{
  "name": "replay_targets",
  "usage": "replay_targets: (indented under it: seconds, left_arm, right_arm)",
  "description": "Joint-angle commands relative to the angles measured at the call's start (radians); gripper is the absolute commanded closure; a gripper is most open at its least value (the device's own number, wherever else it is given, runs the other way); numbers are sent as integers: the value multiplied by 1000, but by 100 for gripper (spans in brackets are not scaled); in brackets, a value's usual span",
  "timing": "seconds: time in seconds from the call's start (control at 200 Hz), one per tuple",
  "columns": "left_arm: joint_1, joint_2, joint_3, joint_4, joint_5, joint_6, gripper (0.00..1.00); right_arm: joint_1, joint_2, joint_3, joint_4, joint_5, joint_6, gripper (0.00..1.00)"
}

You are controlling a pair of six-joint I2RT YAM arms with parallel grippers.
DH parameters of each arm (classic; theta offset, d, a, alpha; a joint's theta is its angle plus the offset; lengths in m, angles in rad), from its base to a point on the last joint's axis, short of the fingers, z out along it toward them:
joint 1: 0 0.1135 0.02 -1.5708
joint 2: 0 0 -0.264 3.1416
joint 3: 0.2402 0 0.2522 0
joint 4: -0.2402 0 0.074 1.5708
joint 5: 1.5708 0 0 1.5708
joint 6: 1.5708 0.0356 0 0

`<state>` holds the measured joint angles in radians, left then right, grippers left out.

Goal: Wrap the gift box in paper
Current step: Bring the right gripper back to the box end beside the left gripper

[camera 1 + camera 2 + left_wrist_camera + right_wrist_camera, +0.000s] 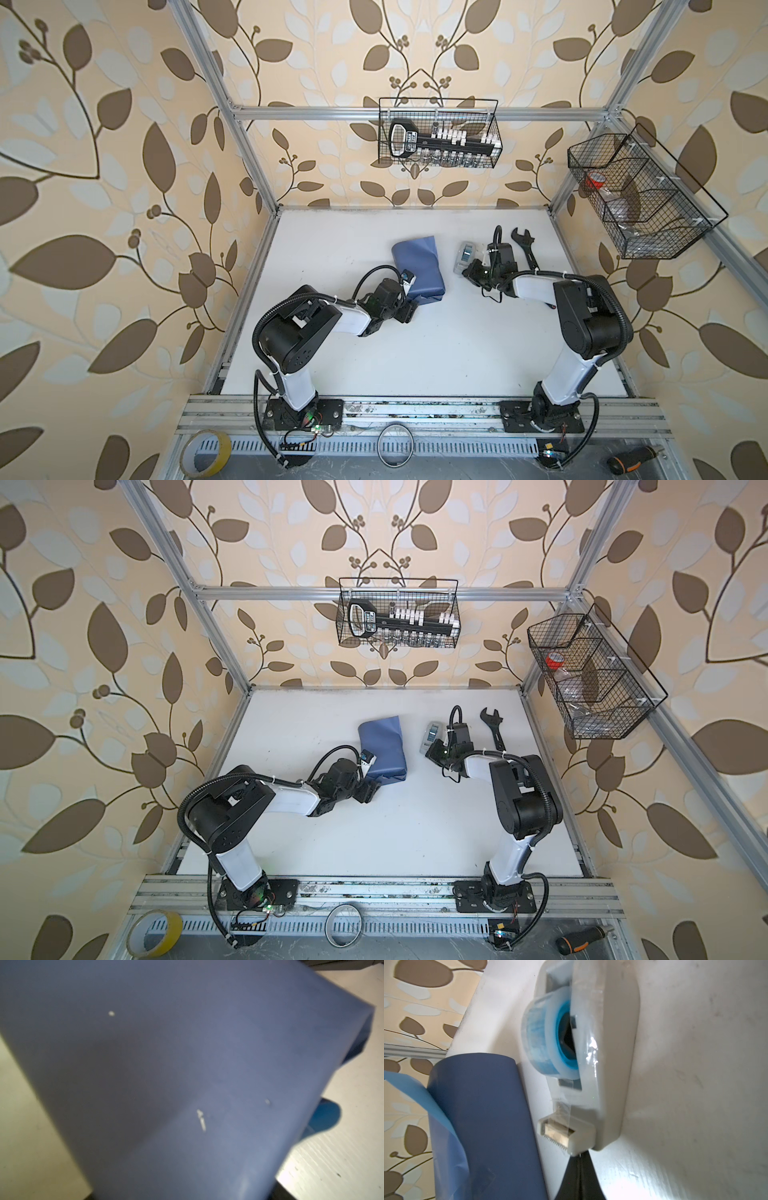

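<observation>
No legible text in any view. The only lettering is on a dark label with pale characters (411,146), on the black plastic socket rail with a white-rimmed handle (440,143) (399,619). The rail lies in the black wire basket (384,120) hung on the back frame bar and shows in both top views. The characters are too small and blurred to read, so no brand or number can be made out. Wrist views: nothing readable.
</observation>
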<state>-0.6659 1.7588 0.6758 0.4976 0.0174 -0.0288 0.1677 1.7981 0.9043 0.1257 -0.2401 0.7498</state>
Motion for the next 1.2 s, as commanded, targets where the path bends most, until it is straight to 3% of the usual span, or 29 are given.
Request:
replay_targets:
  seconds: [0.0,0.41,0.605,0.775,0.91,1.195]
  left_arm:
    - [11,-22,27,19,-1,-12,26]
    - [16,-19,28,26,4,-22,27]
    - [17,-19,28,24,8,-23,26]
    - [18,-20,28,21,7,-23,27]
    - [18,-24,28,18,11,-23,26]
    - [17,-26,28,15,10,-26,27]
  right_arm:
    - [-20,9,20,-133,180,-27,100]
    - [-23,-14,32,-202,163,-101,100]
    - [-2,-222,-81,-143,85,-210,100]
    - [70,-441,-224,-95,-85,-287,100]
    - [189,-519,-307,6,-198,-342,100]
    - [357,-379,-295,200,-165,-449,100]
